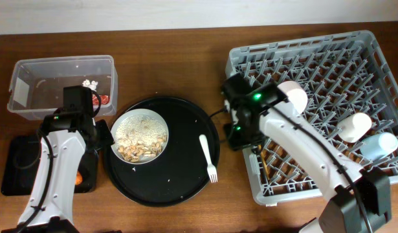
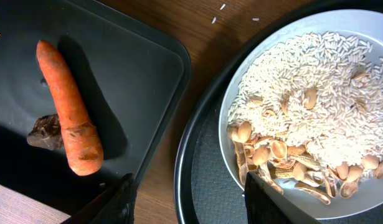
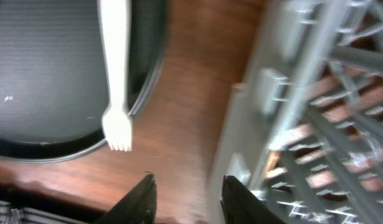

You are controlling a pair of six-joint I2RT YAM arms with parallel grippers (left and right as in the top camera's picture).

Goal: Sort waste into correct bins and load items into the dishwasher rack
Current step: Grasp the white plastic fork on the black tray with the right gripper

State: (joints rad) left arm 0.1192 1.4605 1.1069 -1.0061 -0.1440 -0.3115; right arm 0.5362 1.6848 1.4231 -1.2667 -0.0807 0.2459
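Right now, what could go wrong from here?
1. The pale plate is heaped with loose food scraps. The left gripper sits open at its rim, so a tilted lift could spill them. Stray grains already lie on the table.
2. The white fork lies flat with its tines past the round tray edge. The open right gripper might nudge it off rather than pinch it.

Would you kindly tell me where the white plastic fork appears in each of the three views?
Overhead: the white plastic fork lies on the right side of the round black tray, tines toward the bottom.
Left wrist: not in it.
Right wrist: upper left, tines pointing down past the tray's edge.
Shared landmark: the round black tray, also seen at lower middle of the left wrist view and at left of the right wrist view.
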